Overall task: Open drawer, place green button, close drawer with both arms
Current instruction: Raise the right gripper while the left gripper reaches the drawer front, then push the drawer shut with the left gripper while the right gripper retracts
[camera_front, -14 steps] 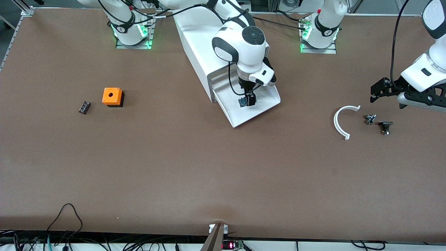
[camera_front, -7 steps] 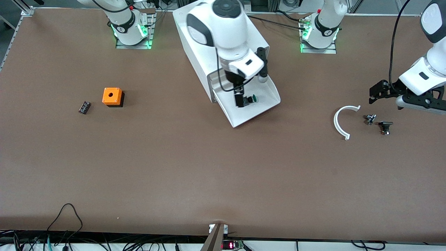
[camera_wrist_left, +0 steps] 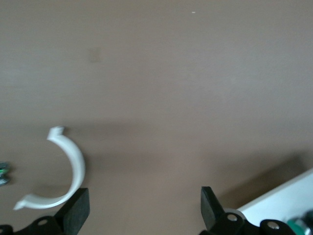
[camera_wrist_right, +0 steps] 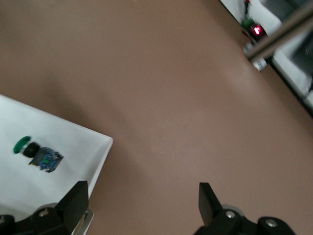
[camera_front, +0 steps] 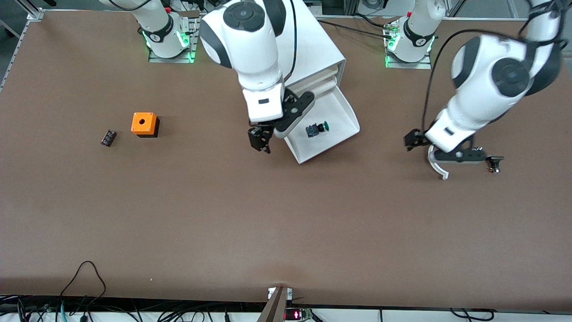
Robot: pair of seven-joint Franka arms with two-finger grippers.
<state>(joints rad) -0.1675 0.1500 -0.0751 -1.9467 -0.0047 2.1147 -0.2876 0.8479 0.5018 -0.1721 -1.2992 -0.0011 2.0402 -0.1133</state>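
In the front view the green-capped push-button (camera_front: 317,129) lies on its side in the pulled-out lowest drawer (camera_front: 346,117) of the white cabinet (camera_front: 313,49). The right claw (camera_front: 260,139), empty, hangs over the tabletop (camera_front: 277,214) just beside the drawer's corner, and the left claw (camera_front: 413,139) hangs above the white curved piece (camera_front: 435,166). The left wrist view shows that claw's fingers (camera_wrist_left: 78,208) spread wide over the tabletop and the white curved piece, the drawer's corner (camera_wrist_left: 286,196) at the edge. The right wrist view shows the same wide spread beside the tray, so closing likely wants a flat, square push on the drawer's front lip, slow enough not to jolt the button.

Brown desk (camera_front: 223,214). White cabinet (camera_front: 319,49), white drawer (camera_front: 344,112). Button (camera_front: 316,129): green cap, dark blue-black body. Orange cube (camera_front: 144,123), black base. Small black part (camera_front: 108,137). White curved piece (camera_front: 434,166). Black end effectors.
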